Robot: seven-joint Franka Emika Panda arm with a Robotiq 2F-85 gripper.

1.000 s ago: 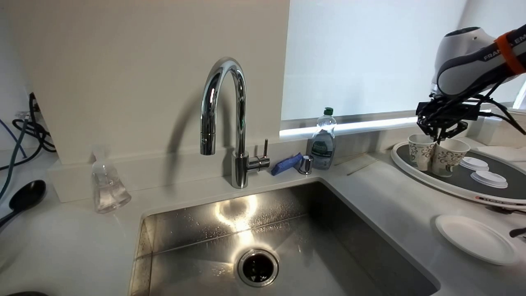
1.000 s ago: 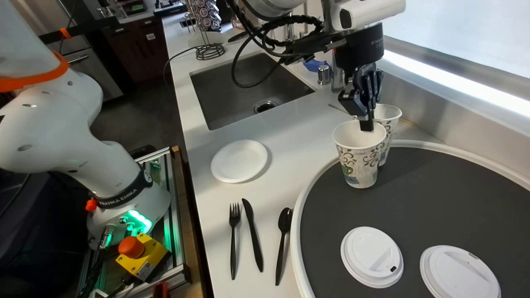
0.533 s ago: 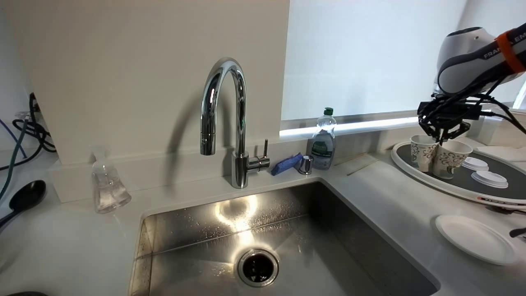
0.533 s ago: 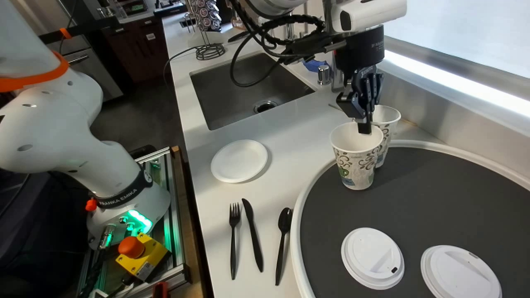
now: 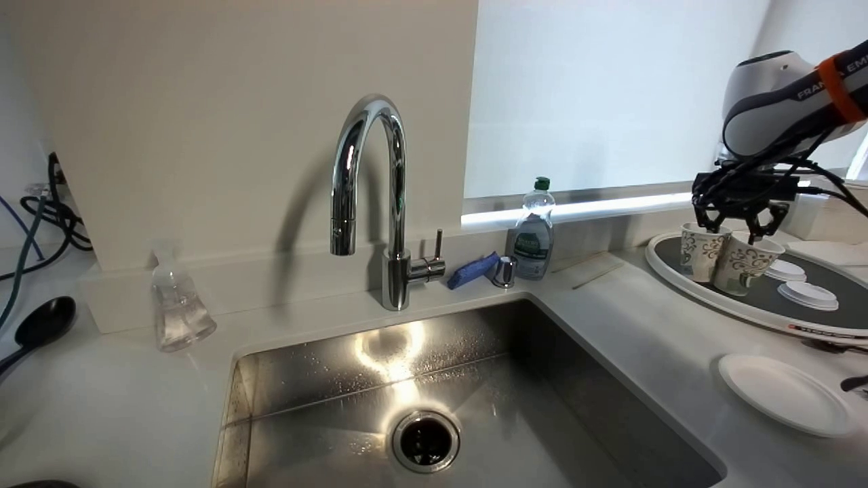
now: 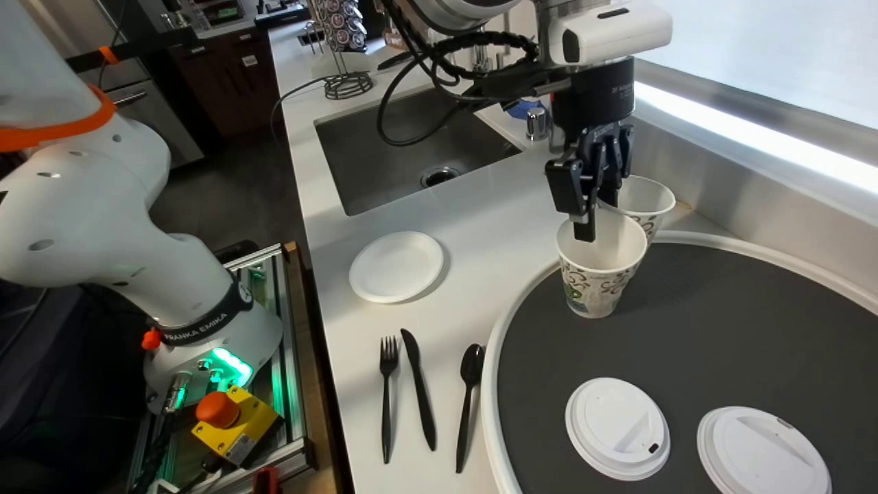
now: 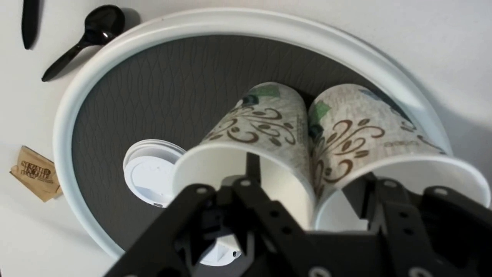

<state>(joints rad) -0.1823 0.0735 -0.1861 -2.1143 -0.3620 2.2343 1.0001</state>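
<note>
Along one pale wall [image 5: 258, 122] runs a long white kitchen counter [image 6: 494, 199], and dark cabinets [image 6: 226, 89] stand farther off. Over it reaches a white robot arm [image 6: 110, 206], ringed with bright orange in places. Next in size, a round tray [image 6: 741, 322], dark grey with a raised white rim, sits on the counter near the steel sink [image 5: 515, 427]. A chrome faucet [image 5: 395, 285] arches above that sink, and a clear dish soap bottle [image 5: 533, 247] stands by its corner. A white plate [image 6: 396, 266] lies flat on the counter near the sink. The black gripper [image 7: 307, 179] hangs pointing down over the tray, its jaws spread apart, clear of any grip; one finger [image 7: 252, 165] shows in or just above the mouth of a patterned paper cup [image 7: 265, 119], and the opposite finger [image 7: 359, 194] likewise at a second, matching cup [image 7: 346, 129], so that the cups' neighbouring walls lie between the two. How deep the tips dip, I can't tell. Both cups stand mouth up on the tray, close beside each other, near the rim on the sink side. A black fork [image 6: 389, 360], knife [image 6: 420, 394] and spoon [image 6: 471, 374] lie in a loose row, the spoon just beside the tray. White lids [image 6: 617, 429] rest on the tray in two spots, apart from the cups. Smallest to my eye is a brown paper packet [image 7: 36, 173] with dark lettering, just beside the tray's rim.
</note>
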